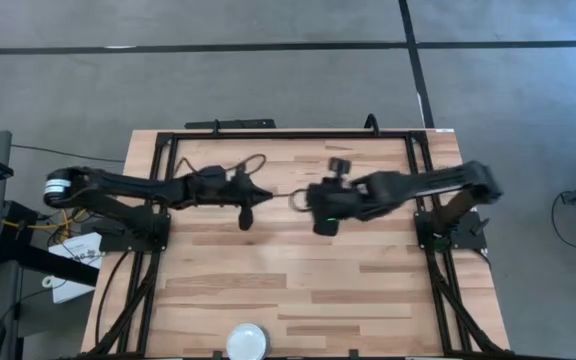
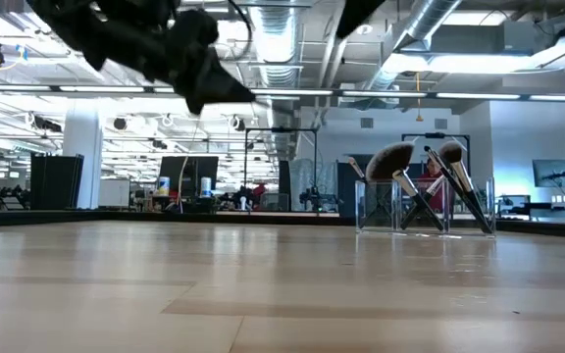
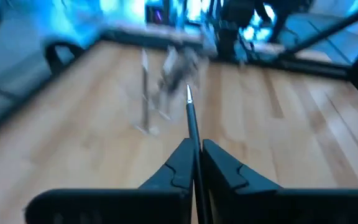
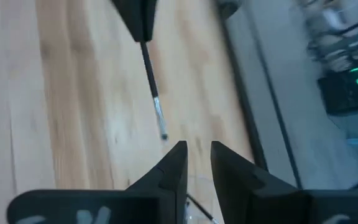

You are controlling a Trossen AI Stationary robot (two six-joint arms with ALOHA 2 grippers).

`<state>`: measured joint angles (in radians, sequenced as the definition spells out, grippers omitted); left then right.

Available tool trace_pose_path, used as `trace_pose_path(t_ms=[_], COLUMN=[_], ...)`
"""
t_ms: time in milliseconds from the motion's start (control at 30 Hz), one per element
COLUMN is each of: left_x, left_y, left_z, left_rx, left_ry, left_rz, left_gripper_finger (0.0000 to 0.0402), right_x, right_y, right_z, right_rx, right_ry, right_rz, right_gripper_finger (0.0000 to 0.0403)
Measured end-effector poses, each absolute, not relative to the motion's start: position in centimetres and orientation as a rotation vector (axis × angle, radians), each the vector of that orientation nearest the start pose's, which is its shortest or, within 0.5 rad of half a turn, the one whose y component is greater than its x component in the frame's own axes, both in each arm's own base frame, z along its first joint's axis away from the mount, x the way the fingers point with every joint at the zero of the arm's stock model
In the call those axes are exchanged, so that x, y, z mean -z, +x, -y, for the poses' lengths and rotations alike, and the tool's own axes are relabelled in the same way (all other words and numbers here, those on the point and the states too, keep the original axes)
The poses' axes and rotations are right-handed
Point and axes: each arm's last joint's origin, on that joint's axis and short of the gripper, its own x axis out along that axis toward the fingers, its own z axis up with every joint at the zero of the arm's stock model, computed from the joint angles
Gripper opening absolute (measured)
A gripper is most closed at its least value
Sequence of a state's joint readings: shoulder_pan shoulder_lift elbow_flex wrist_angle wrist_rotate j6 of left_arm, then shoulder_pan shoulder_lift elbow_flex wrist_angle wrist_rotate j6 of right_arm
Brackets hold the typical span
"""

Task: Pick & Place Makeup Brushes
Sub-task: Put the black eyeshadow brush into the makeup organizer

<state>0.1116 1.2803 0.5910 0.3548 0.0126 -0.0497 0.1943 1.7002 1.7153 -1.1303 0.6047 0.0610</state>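
Observation:
My left gripper [image 1: 256,197] hangs above the table's middle, shut on one slender dark makeup brush [image 3: 191,118]. The brush sticks out ahead of the fingers, and its silver ferrule and small tip [image 4: 163,134] point toward my right gripper [image 1: 306,198]. That gripper faces it from the right, open by a narrow gap [image 4: 196,163], and touches nothing that I can see. The clear plastic holder [image 2: 425,206] stands on the table, with several brushes [image 2: 400,162] leaning in it, fluffy heads up. It shows blurred past the held brush [image 3: 166,81]. My left gripper pinches the brush's dark handle [image 3: 193,140] between its two fingers. The brush runs along the fingers and reaches out past their ends toward the table's right. It is lifted clear of the table, and the back of the handle is hidden between the fingers.
A round white dish [image 1: 246,340] sits at the table's near edge, in the middle. Black frame rails [image 1: 268,134] run along the far, left and right sides of the wooden top. Bare wood lies between the arms and the dish.

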Motion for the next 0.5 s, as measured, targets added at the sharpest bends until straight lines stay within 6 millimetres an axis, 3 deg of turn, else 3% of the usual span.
trace_pose_path(t_ms=[67, 167, 333, 500], left_x=[-22.5, -23.2, -23.8, -25.2], left_y=[25.2, 23.9, 22.6, 22.4], left_z=[-3.1, -3.3, -3.4, -3.2], left_rx=[-0.123, -0.140, -0.150, -0.132], left_ry=[-0.023, 0.010, 0.062, 0.100], left_rz=[-0.286, -0.248, -0.207, -0.095], left_gripper_finger=[0.0016, 0.0015, 0.0018, 0.0014], right_x=[-35.6, -34.6, -28.4, -24.0], right_y=[31.7, 29.7, 27.9, 27.0], right_z=[-5.4, -6.2, -7.0, -4.4], right_rx=[0.430, 0.433, 0.375, 0.359], right_ry=[-0.340, -0.294, -0.282, -0.177], right_rz=[-0.902, -0.709, -0.350, 0.052], right_gripper_finger=[0.0060, 0.0060, 0.0060, 0.0061])
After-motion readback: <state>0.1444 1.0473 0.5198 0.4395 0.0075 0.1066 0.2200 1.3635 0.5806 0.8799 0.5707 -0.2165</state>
